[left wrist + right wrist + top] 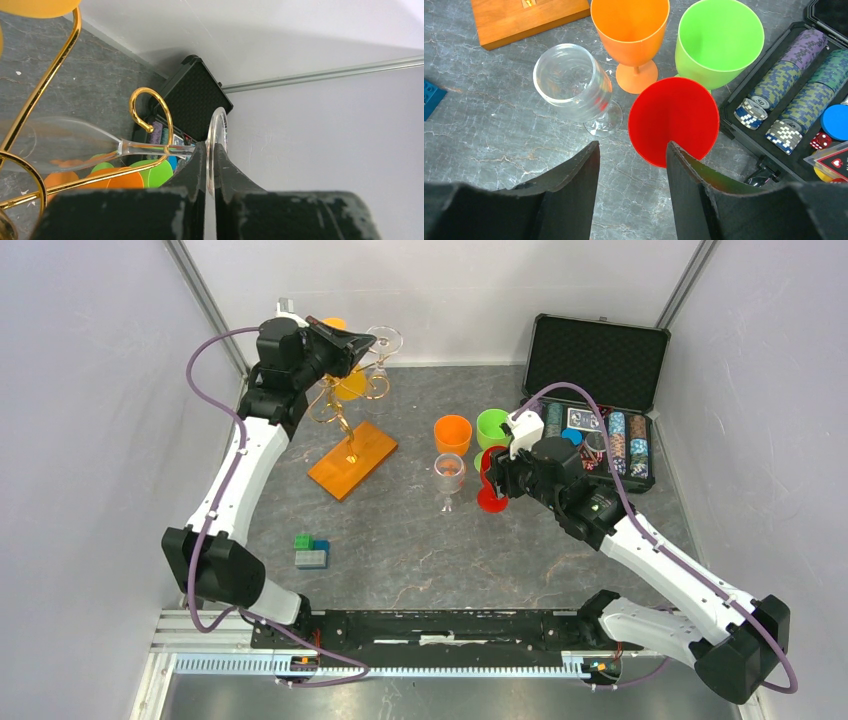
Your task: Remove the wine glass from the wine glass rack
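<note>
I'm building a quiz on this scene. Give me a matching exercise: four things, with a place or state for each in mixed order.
1 left gripper
2 right gripper
3 red glass
4 case

A holds poker chips
B shut on the clear glass by its foot
C jaws apart
D beside green glass

Pairs: 1-B, 2-C, 3-D, 4-A

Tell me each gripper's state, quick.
Left gripper: closed on the wine glass foot.
Right gripper: open, holding nothing.
</note>
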{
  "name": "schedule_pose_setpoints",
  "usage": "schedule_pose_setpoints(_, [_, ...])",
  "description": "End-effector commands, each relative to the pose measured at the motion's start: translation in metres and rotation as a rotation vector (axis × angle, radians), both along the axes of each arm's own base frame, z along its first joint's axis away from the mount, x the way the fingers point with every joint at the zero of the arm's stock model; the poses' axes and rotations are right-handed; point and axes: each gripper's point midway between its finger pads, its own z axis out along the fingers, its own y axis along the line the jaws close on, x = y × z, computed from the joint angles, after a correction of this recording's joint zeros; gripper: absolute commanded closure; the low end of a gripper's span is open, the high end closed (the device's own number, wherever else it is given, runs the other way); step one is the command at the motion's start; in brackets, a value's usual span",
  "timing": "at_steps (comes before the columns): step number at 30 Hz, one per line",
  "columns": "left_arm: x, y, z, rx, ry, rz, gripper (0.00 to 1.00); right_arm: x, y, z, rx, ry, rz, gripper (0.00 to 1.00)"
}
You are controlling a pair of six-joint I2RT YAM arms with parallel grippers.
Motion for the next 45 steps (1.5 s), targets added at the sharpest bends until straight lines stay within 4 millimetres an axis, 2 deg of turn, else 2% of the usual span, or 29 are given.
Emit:
schedule_pose_setpoints(1, [-0.013,0.001,0.026,0.027,-0.096,-0.017,0.98,0.003,0.002,0.018,0.046,-0.047,-0.003,0.44])
schedule_pose_setpoints(5, [-0.014,0.01,0.02,0.055,-0.08,0.015,0.98,0.003,0.002,0.017,0.044,-0.046,-0.003,0.44])
schedule_pose_setpoints(12, [-0.011,0.033,0.023,0.052,-0.082,0.069,0.98,0.003,0.002,0.016,0.044,-0.043,-0.003,0.44])
schedule_pose_setpoints(20, [0.012,0.049,0.029,-0.031,-0.102,0.117,0.98,0.002,0.003,0.015,0.045,-0.041,0.0,0.42])
schedule_pose_setpoints(29, [0.033,0.041,0.034,-0.111,-0.173,0.082,0.98,-0.003,-0.003,0.024,0.059,-0.068,-0.005,0.39])
schedule_pose_setpoints(35, [0.044,0.022,0.046,-0.214,-0.245,-0.025,0.98,-0.005,-0.002,0.029,0.071,-0.077,0.007,0.37])
schedule_pose_setpoints(40, [0.044,0.006,0.054,-0.267,-0.284,-0.132,0.98,-0.009,0.001,0.034,0.091,-0.085,0.033,0.35])
schedule_pose_setpoints(45, [0.03,-0.013,0.059,-0.309,-0.29,-0.225,0.98,-0.011,0.001,0.04,0.114,-0.108,0.036,0.26])
